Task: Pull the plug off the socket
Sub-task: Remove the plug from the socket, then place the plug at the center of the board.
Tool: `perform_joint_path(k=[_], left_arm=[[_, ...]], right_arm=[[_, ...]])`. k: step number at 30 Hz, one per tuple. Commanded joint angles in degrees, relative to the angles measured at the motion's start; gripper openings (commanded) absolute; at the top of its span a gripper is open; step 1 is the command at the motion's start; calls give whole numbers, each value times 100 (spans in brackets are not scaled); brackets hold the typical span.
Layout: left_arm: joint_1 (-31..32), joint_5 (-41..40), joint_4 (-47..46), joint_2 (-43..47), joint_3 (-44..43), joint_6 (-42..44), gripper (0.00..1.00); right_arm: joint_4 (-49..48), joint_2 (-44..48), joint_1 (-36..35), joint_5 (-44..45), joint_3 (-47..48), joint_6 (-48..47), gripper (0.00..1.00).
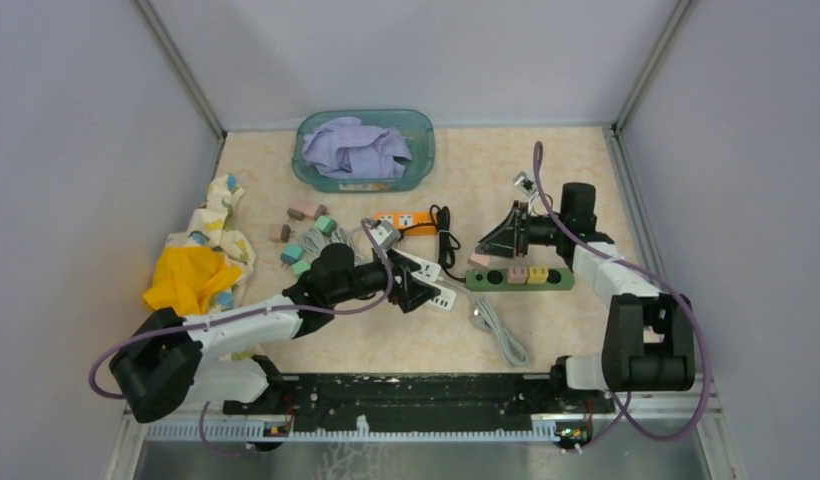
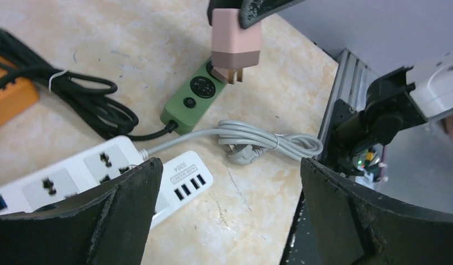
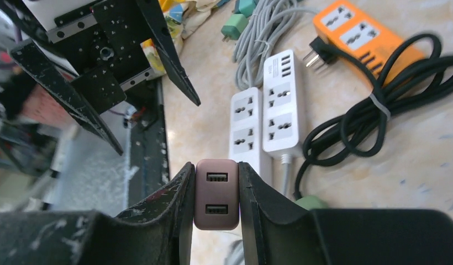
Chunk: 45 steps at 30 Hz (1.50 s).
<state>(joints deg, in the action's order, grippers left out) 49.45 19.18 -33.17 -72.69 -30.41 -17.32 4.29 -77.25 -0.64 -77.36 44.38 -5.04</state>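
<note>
From above, your right gripper [image 1: 483, 254] sits at the left end of the green power strip [image 1: 546, 281], closed on the pink plug [image 1: 479, 261]. Your left gripper [image 1: 418, 292] hangs over the white power strip [image 1: 433, 272], jaws spread wide and nothing in them.

In the left wrist view the plug [image 2: 235, 38] stands upright above the green strip [image 2: 194, 96] with its prongs [image 2: 232, 74] bare. Their tips hover well above the end socket, clear of it. The body is two-toned: pale pink over a browner band next to the prongs.

In the right wrist view the two fingers [image 3: 177, 204] clamp the plug [image 3: 216, 193] squarely by its flanks, and its two USB ports face the camera.

I'd judge the pull finished — the prongs are clear. The next move brings your left gripper over to the held plug. Nothing holds the green strip down, but it can't ride up with the plug already out — then carry the plug aside
</note>
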Motion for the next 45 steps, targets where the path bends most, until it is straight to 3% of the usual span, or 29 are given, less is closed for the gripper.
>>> perform_joint_path(k=[1, 6, 12, 19, 31, 38, 45], left_arm=[[-76, -551, -125, 476, 403, -1423, 100], [-107, -890, -119, 645, 503, -2165, 100], [-104, -1114, 427, 372, 8, -2270, 100], [17, -1790, 2969, -493, -1648, -2466, 97], [1401, -4283, 4994, -1761, -3962, -1885, 96], [1565, -4573, 5704, -2824, -5099, -1384, 79], [1567, -4712, 5736, -3088, -5351, -1027, 66]], right_arm=[[-2267, 118, -65, 300, -255, 3010, 0], [-2109, -250, -215, 524, -171, 3647, 0], [-1449, -701, -277, 714, 29, 3854, 0], [-839, -799, -429, 823, 197, 3344, 0], [-605, -818, -493, 901, 273, 3114, 0], [-586, -817, -493, 913, 265, 3082, 0], [-583, -826, -495, 903, 273, 3083, 0]])
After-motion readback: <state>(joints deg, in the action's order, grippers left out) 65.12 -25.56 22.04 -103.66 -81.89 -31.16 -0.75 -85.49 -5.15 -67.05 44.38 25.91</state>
